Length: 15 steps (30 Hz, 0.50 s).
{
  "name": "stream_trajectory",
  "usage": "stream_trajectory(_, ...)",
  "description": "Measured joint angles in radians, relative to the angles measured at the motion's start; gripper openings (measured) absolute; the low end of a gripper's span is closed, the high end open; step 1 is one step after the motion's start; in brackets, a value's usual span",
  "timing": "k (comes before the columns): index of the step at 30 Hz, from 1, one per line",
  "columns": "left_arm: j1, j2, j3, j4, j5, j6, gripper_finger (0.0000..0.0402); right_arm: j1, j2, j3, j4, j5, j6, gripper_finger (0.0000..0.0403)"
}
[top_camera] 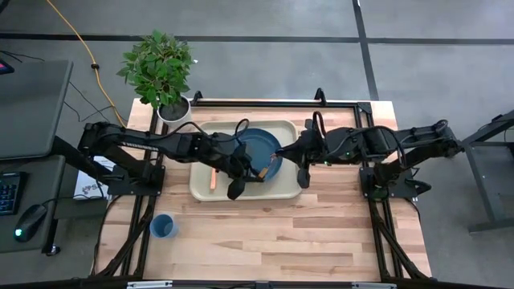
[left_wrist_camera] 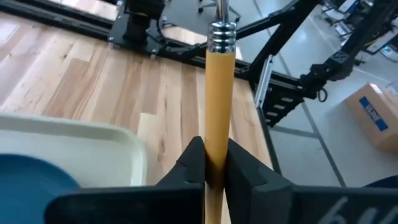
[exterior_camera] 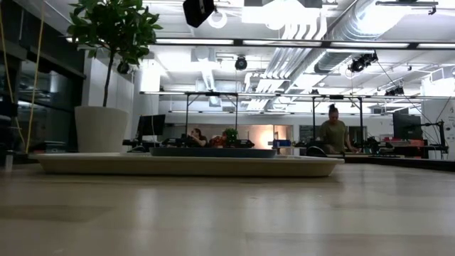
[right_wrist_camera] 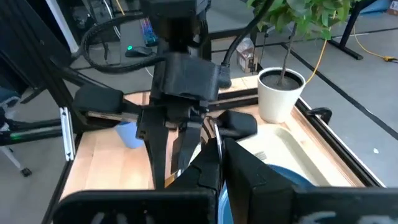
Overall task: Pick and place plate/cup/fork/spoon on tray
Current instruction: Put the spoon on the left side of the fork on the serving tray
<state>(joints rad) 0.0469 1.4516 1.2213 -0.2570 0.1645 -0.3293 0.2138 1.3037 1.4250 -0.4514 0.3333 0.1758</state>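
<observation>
**Desk:** Status on the grippers?

**Me:** Left gripper [left_wrist_camera: 216, 149] is clamped tight on the orange-handled utensil [left_wrist_camera: 217, 93]. I see the handle pinched between both fingers, w/ the metal collar sticking out past them. Can't tell if it's the spoon or the fork, since the working end is out of shot.

**Desk:** And the right?

**Me:** Right gripper [right_wrist_camera: 214, 155] is closed too, facing the left one nose to nose. The utensil's thin metal end looks caught in its fingers. From overhead, both meet over the plate's [top_camera: 255, 144] edge on the right-arm side.

**Desk:** Other items?

**Me:** Plate sits on the tray [top_camera: 201, 189], approx mid-tray. A second orange-handled piece [top_camera: 213, 178] lies on the tray beside the plate, left-arm side. The cup [top_camera: 163, 226] is upright on the table [top_camera: 281, 233], well apart from the tray, near the left arm's base.
</observation>
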Motion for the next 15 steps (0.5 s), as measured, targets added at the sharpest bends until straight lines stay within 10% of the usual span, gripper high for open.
stream_trajectory(10, 0.048, -0.150, -0.043, -0.274, -0.084, 0.007, 0.0002, -0.006, -0.096, 0.002, -0.181, 0.057, 0.120, 0.0109)
stream_trajectory(15, 0.032, -0.307, -0.261, -0.094, -0.161, -0.138, 0.0001, -0.005, -0.120, -0.005, -0.282, 0.048, 0.150, 0.0168)
